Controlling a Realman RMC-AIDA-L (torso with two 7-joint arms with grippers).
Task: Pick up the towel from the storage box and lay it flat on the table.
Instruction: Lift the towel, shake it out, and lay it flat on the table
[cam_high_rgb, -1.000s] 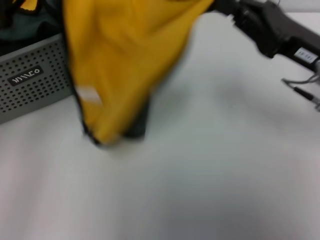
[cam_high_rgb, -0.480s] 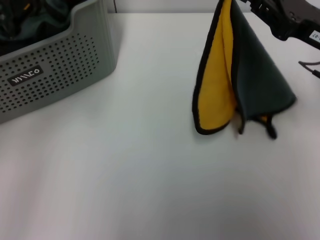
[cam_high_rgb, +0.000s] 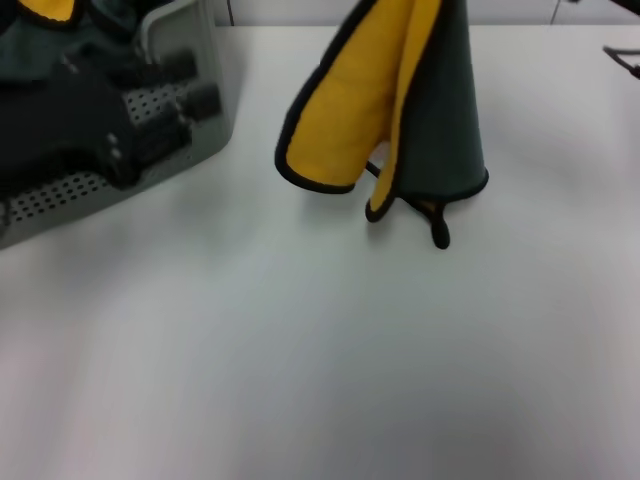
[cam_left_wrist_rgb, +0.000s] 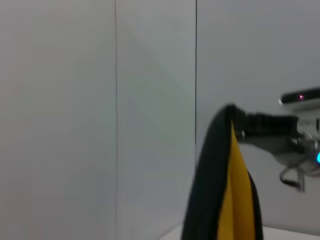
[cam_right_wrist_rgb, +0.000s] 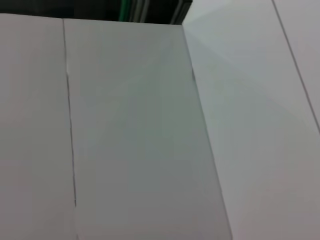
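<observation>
The towel hangs at upper centre, held by the right pincer clenched on it; left pincer, grip unclear, fronts the storage box.

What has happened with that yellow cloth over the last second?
The towel, hanging folded above the table, first swung from beside the storage box out to the robot's right, then came partway back towards the middle. The left arm has also moved in over the box. The box itself stayed put.
</observation>
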